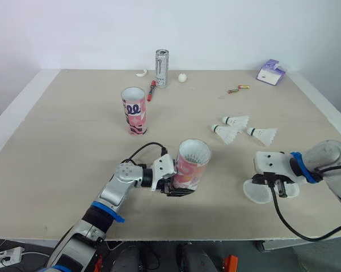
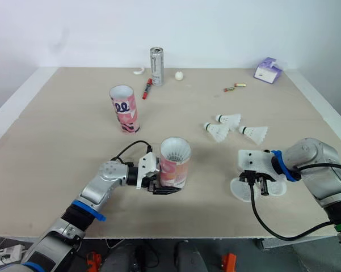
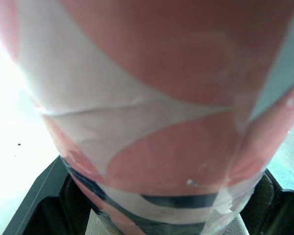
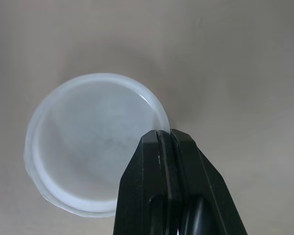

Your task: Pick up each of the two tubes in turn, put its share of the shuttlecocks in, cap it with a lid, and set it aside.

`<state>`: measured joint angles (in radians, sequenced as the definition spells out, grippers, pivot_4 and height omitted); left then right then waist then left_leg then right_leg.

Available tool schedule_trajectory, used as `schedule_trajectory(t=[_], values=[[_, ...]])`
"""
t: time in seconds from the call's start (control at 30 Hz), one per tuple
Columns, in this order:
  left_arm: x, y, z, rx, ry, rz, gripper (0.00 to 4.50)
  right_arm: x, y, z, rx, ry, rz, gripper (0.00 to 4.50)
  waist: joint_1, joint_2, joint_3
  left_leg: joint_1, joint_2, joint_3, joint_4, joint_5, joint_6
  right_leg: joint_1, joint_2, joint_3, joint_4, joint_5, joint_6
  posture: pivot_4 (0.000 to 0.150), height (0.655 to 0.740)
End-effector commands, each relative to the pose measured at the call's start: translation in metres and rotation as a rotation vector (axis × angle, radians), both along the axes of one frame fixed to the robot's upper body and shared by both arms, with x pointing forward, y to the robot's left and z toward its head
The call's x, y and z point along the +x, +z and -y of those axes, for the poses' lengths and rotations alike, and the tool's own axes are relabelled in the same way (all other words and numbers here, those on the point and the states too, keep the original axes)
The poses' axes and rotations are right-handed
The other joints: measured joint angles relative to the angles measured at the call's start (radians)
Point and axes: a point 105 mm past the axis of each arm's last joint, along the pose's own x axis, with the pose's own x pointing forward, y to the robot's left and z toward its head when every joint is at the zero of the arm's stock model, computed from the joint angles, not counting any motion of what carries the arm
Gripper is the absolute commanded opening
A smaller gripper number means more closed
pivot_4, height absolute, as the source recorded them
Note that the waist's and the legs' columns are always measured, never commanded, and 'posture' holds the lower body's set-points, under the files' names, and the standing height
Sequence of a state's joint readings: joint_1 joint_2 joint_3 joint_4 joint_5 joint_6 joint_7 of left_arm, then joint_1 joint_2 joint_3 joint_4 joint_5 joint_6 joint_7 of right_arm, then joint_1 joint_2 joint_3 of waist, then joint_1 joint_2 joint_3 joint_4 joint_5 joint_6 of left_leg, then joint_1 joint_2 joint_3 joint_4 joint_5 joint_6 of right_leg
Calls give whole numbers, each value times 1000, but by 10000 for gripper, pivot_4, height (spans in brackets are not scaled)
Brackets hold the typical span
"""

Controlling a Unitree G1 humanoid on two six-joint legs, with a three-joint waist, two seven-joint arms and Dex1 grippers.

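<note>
My left gripper [image 1: 179, 190] is shut on the base of a pink-and-white tube [image 1: 192, 167], upright near the table's front middle, with white shuttlecock feathers visible in its mouth. In the left wrist view the tube [image 3: 151, 98] sits between the black fingers [image 3: 34, 205]. A second pink tube [image 1: 135, 110] stands open farther back on the left. Three shuttlecocks [image 1: 236, 120] lie on the table to the right. My right gripper [image 1: 275, 184] points down at a translucent lid [image 4: 98, 142], its fingers pinched together on the rim. Another lid [image 1: 292, 191] lies beside it.
Along the far edge stand a silver can [image 1: 161, 68], a red pen [image 1: 151, 90], a small white ball [image 1: 182, 77], two small batteries [image 1: 238, 89] and a purple box [image 1: 270, 72]. The table's front edge is close to both grippers.
</note>
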<state>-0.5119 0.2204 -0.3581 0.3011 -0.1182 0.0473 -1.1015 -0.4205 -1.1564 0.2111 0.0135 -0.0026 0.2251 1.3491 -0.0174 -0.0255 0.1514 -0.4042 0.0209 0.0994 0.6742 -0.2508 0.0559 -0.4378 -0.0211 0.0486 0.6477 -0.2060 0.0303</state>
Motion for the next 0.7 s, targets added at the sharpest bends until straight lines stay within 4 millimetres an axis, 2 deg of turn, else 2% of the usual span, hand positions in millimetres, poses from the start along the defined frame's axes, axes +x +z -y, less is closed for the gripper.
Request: schedule_trajectory(t=[0.03,0.17,0.3,0.4,0.5,0.7], values=[[-2,-29,-8,101,21,-94,35003,0,36,-18,73,80,105,1697,0,0,0,0,0,0,0,0,0,0,0,0,0,0,0,1500,7400],[-1,-31,-8,111,22,-107,35003,-3,67,-33,103,162,177,1697,0,0,0,1,0,0,1,0,0,1,0,0,0,0,-1,1500,7400],[3,-34,-10,134,33,-65,35003,-6,116,-60,133,291,303,1697,-1,1,0,2,0,0,2,1,1,2,-1,-1,0,0,-3,1500,7400],[4,-36,-10,145,35,-59,35003,-8,136,-76,154,355,350,1697,-1,2,-1,2,0,0,2,2,2,2,-2,-3,0,1,-4,1500,7400],[5,-38,-11,163,35,-50,35003,-14,163,-108,172,494,411,1697,-1,3,-3,2,1,1,2,2,2,2,-3,-4,0,2,-6,1500,7400],[7,-39,-10,167,38,-51,35003,-22,170,-138,191,634,387,1697,1,-2,-5,2,2,1,2,2,3,2,-7,-6,-1,3,-8,1500,7400]])
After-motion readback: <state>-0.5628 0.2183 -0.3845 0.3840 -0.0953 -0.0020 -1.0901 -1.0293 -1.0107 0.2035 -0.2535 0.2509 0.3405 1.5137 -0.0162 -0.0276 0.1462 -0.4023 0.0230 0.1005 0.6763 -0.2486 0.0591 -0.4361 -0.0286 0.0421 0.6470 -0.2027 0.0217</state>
